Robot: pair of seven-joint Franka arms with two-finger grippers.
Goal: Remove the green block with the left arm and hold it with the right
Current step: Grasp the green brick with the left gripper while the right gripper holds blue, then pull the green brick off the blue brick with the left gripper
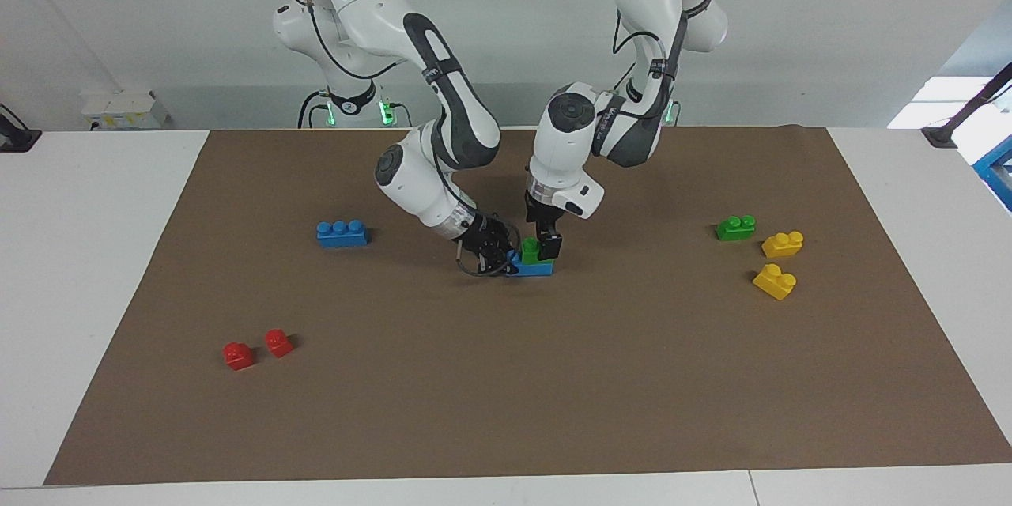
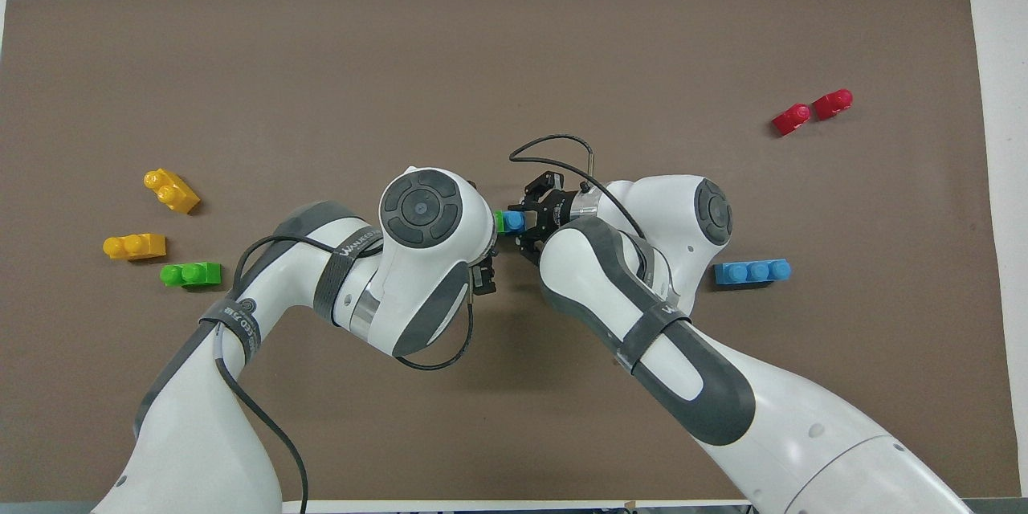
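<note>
The green block (image 1: 530, 250) (image 2: 499, 221) sits studded onto a blue brick (image 1: 538, 269) (image 2: 512, 219) at the middle of the brown mat. My left gripper (image 1: 544, 247) points down over the block, open, with one finger (image 1: 551, 245) beside the block on the left arm's side. In the overhead view the left wrist hides this gripper. My right gripper (image 1: 501, 258) (image 2: 520, 223) lies low on the mat, shut on the blue brick's end toward the right arm.
A second green brick (image 1: 735, 228) (image 2: 191, 274) and two yellow bricks (image 1: 782, 243) (image 1: 774, 281) lie toward the left arm's end. A loose blue brick (image 1: 341, 232) (image 2: 752, 271) and two red bricks (image 1: 238, 355) (image 1: 278, 342) lie toward the right arm's end.
</note>
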